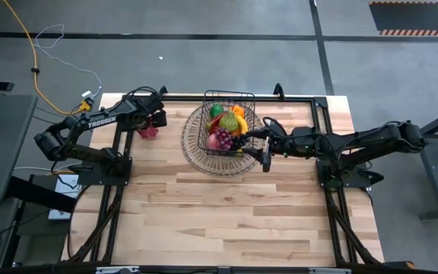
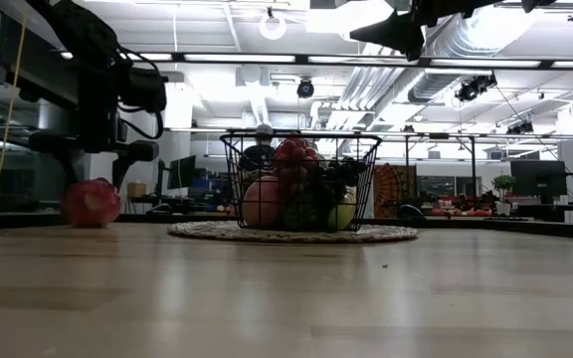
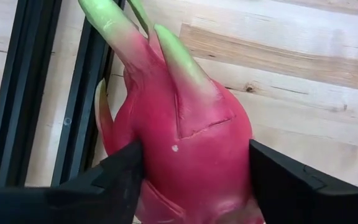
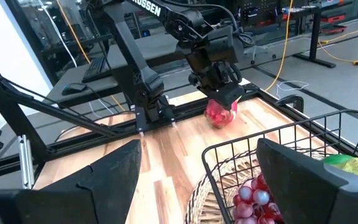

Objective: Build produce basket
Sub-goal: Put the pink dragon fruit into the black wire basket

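A pink dragon fruit (image 3: 185, 137) with green-tipped scales lies on the table near its far left corner (image 1: 147, 132), resting on its underside (image 2: 92, 221). My left gripper (image 3: 194, 158) reaches down over it, one finger on each side. The dark wire basket (image 1: 229, 95) stands on a round woven tray (image 1: 196, 148) at the far middle. It holds grapes, an orange, and green, yellow and red fruits. My right gripper (image 1: 265, 151) hovers open at the basket's right side, above the table, with nothing between its fingers (image 4: 197, 168). My left gripper pinches the dragon fruit by two opposite sides of its body (image 3: 151, 165), one finger (image 3: 120, 174) on each. The fingers come from above, slanting steeply down. The fruit's underside is on the table and its green-tipped scales point away from the gripper.
Black frame rails (image 3: 36, 93) run along the table's left edge, close beside the dragon fruit. The near half of the wooden table (image 1: 226, 221) holds no objects. Cables lie on the floor (image 1: 52, 68) beyond the far left corner.
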`<state>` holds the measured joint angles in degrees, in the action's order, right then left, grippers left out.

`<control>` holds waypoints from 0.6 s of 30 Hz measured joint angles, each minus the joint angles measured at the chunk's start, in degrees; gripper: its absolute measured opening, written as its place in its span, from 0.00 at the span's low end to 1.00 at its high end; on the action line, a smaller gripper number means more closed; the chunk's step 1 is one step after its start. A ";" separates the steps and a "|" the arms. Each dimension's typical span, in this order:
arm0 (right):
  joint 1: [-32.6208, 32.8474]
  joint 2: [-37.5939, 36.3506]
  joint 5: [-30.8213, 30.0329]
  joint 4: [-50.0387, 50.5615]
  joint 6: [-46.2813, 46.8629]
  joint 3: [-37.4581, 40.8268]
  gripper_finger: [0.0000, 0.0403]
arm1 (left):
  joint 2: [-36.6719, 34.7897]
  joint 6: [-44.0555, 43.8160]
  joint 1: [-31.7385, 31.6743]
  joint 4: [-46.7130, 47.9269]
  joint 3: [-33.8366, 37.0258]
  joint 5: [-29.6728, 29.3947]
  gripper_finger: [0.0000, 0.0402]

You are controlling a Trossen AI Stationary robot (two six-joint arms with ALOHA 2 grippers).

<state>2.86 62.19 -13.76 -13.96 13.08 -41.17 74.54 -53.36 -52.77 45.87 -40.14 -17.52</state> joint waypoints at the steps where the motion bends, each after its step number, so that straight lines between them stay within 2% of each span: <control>1: 0.00 0.00 0.00 0.00 0.24 0.00 0.77 | 0.00 0.05 0.00 -0.03 0.00 0.02 0.60; 8: 0.01 0.00 0.00 -0.01 2.06 0.00 0.77 | -1.90 4.91 0.02 -0.42 -1.78 1.94 0.57; 18: 0.01 0.00 0.00 -0.02 2.06 0.00 0.77 | -13.08 14.07 0.34 -1.78 -8.54 0.02 0.57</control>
<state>2.87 62.19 -13.76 -13.98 15.14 -41.17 61.47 -39.30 -52.44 44.09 -48.68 -17.50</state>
